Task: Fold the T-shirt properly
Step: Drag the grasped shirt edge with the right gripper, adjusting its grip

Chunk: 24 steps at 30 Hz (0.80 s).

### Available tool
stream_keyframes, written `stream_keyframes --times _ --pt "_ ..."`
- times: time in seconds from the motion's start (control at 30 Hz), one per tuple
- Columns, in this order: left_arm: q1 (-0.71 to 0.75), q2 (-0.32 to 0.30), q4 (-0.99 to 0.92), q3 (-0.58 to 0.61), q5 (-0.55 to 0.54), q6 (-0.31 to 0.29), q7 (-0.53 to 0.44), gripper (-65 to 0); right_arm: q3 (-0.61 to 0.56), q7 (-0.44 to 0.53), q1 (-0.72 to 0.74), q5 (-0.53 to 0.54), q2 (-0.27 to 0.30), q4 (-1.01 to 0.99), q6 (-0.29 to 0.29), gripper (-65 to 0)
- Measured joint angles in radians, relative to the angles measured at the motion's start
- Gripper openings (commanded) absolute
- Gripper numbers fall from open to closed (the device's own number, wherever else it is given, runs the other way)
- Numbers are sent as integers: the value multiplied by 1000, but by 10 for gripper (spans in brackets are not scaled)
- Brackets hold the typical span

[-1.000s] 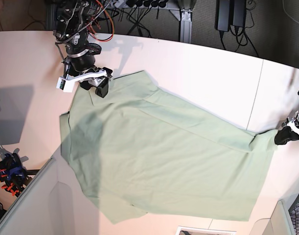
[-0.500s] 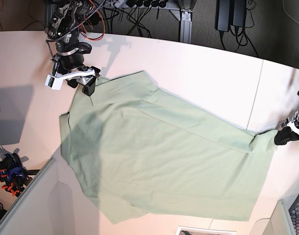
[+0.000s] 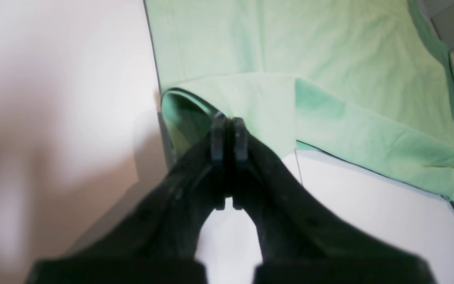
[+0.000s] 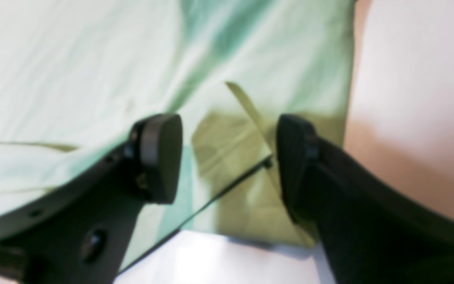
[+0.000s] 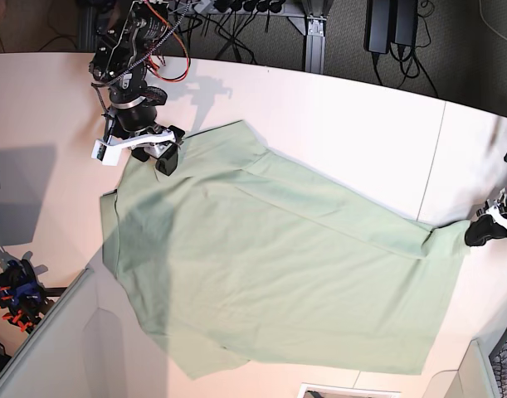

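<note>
A pale green T-shirt lies spread, partly folded, across the white table. At its far corner the left gripper is clenched on the shirt's edge. At the opposite corner the right gripper hovers over the cloth, jaws apart, grasping nothing.

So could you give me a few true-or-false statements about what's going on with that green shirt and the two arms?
1. The T-shirt lies spread on the table. True.
2. The left gripper has its jaws wide open. False: they are pressed shut at the shirt's edge.
3. The right gripper has its jaws open above the cloth. True.
4. The shirt is bright red. False: it is pale green.
5. Both arms work at the same corner. False: they are at opposite ends of the shirt.
</note>
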Motion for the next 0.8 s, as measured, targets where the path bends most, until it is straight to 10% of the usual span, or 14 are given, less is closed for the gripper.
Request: stream_keyframes --times 0.8 --pt "1 0 0 0 2 0 3 -650 -14 -146 -8 14 -46 166 0 -275"
